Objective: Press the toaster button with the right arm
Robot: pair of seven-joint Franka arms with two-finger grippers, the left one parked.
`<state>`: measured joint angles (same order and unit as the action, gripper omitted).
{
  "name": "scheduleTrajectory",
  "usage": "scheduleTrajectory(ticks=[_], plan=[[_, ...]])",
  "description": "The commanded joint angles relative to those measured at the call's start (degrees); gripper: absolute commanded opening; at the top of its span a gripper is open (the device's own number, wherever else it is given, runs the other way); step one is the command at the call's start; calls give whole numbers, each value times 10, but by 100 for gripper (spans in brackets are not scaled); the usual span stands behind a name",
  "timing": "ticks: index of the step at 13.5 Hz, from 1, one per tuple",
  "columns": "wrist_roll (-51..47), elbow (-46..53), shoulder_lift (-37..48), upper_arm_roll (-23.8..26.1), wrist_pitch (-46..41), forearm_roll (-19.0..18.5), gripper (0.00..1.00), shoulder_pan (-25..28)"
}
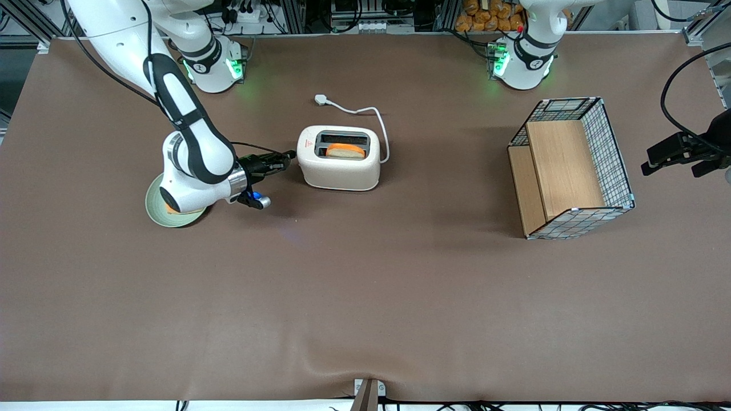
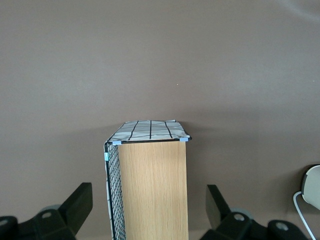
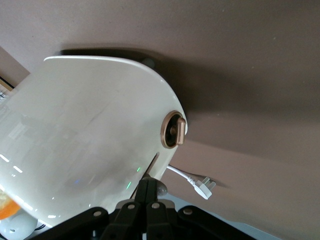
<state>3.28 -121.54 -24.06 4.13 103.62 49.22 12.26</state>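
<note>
The cream-white toaster stands mid-table with a slice of bread in the slot nearer the front camera. My right arm's gripper is level with the toaster's narrow end face, on the working arm's side, its tips touching or almost touching that face. In the right wrist view the toaster's end face fills about the left half of the frame. The gripper is shut, with its tips at the foot of a thin slot. The small grey toaster button shows right beside the tips, touching them. A copper-rimmed dial sits on the same face.
A green plate lies under my right arm's wrist. The toaster's white cord and plug trail toward the arm bases. A wire-mesh basket with wooden boards stands toward the parked arm's end of the table.
</note>
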Motion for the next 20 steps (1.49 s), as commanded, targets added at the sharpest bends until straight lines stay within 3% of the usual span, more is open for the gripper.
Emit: scheduleTrajectory(ticks=[1, 9, 17, 18, 20], plan=[[15, -7, -17, -1, 32, 12, 0, 34], [46, -3, -40, -1, 58, 12, 0, 43], [41, 56, -35, -8, -8, 0, 0, 0], [41, 65, -35, -16, -15, -6, 11, -2], [41, 82, -35, -39, -36, -10, 64, -3]])
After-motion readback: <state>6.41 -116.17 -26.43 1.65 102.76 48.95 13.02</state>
